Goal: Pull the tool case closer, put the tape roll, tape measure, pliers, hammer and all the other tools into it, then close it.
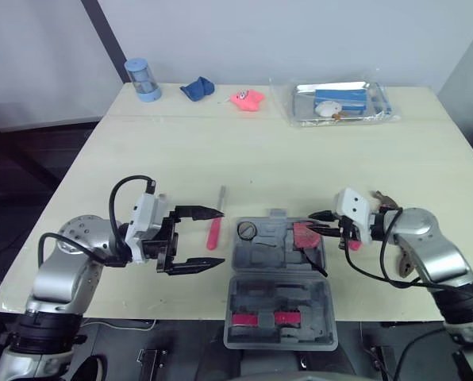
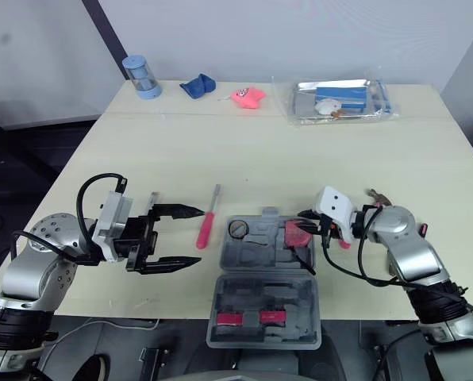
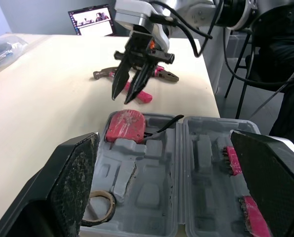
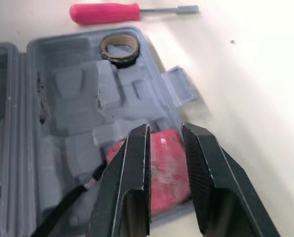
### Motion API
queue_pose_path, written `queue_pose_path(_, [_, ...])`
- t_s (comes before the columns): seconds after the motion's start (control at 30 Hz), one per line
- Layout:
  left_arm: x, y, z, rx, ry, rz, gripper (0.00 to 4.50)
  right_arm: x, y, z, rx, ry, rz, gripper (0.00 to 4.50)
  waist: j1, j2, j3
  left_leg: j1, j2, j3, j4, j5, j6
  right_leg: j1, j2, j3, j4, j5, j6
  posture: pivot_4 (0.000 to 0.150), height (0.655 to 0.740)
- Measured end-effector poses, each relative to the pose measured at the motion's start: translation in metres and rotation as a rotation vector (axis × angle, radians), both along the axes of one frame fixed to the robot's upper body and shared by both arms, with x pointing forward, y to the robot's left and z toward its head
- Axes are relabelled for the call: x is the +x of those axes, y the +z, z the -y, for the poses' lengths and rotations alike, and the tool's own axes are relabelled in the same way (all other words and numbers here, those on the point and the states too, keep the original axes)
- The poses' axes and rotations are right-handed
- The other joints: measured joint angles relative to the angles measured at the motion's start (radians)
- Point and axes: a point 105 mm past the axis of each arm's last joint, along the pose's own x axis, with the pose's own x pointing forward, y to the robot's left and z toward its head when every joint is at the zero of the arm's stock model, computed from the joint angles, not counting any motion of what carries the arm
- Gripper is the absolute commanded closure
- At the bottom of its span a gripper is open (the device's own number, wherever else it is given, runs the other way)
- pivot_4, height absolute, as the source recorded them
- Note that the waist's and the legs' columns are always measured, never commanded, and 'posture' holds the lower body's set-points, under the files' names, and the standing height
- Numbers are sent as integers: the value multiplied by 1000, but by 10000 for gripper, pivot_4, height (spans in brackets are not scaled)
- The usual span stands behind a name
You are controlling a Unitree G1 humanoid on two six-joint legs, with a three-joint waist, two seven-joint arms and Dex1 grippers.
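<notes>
Closest is the grey tool case [image 1: 256, 294], lying open on the counter [image 1: 300, 159] between the 2 claws. Its near half has 2 red pieces [image 1: 260, 319] in it.

The left claw [image 1: 219, 236] sits just to the left of the case. Its 2 black fingers are spread wide and hold nothing. A screwdriver [image 1: 215, 232] with a pink handle lies flat on the counter just past the tips of this claw, beside the case and not in it.

The right claw [image 1: 313, 222] hangs over the right end of the case's far half. Its fingers are only a little apart and they pinch nothing. The red tape measure [image 4: 164, 168] lies in the case right under this claw, with a black strap [image 1: 314, 260] trailing from it. The tape roll [image 4: 119, 48] lies in the same half, at the corner far from the right claw and near the left claw.

More pink-handled tools [image 3: 141, 95] lie on the counter behind the right claw, outside the case. I cannot tell which tool is which.
</notes>
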Motion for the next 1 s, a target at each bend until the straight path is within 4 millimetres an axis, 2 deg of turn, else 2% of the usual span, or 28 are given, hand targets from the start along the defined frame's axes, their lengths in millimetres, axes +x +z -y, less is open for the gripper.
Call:
queue_pose_path(0.2, [0, 1, 0, 1, -3, 4, 0, -1, -11, 0, 54, 46, 18, 35657, -1, 0, 0, 1, 0, 0, 0, 0, 0, 0, 0, 0, 0, 0, 0, 1500, 7400])
queue_pose_path(0.33, [0, 1, 0, 1, -3, 5, 0, 7, -27, 3, 79, 15, -28, 35657, -1, 0, 0, 1, 0, 0, 0, 0, 0, 0, 0, 0, 0, 0, 0, 1500, 7400])
queue_pose_path(0.6, [1, 2, 0, 2, -2, 7, 0, 16, -45, 8, 91, 4, -68, 35657, -1, -1, -2, 5, 0, 1, 0, 0, 0, 4, 0, 1, 0, 0, 0, 1500, 7400])
queue_pose_path(0.7, [1, 2, 0, 2, -2, 6, 0, 15, -54, 7, 97, 13, -91, 35657, -1, -2, -3, 18, 0, 1, -3, 0, 0, 18, 0, 1, -3, 0, 0, 1500, 7400])
queue_pose_path(0.9, [1, 1, 0, 3, 0, 5, 0, 17, -60, 6, 62, 25, -91, 35657, -1, -9, -10, 25, 0, 2, -4, 0, 0, 23, 0, 2, -3, 0, 0, 1500, 7400])
queue_pose_path(1.0, [-1, -1, -2, 5, 7, -6, 0, 17, -63, 6, 49, 25, -88, 35657, -1, -11, -13, 34, 1, 3, -7, 0, 0, 31, 0, 3, -6, -1, 0, 1500, 7400])
